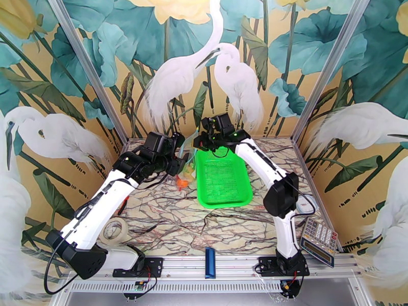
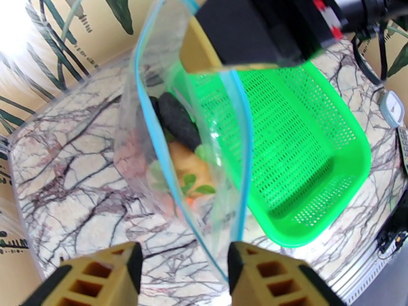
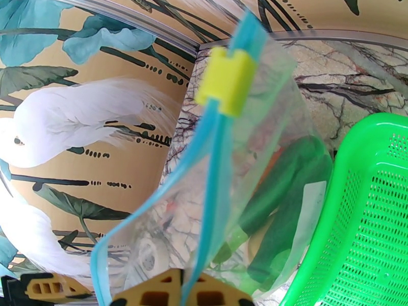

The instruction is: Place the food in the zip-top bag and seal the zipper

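Food [image 2: 178, 121] bagged, zipper [image 3: 209, 189] unsealed.
Right gripper [image 3: 181, 289] clenches the zipper, hanging the zip-top bag [image 2: 148, 149] just left of the green basket [image 2: 306, 149] so its mouth gapes; left gripper [image 2: 183, 271], released, straddles the mouth's near corner, seemingly ready to pinch.

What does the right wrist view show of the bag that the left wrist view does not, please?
Right wrist: a yellow slider on the zipper, with the right gripper shut on that strip. Left wrist: a look down into the bag at a dark eggplant and orange food, and the left gripper open. Both: the zip-top bag and the green basket.
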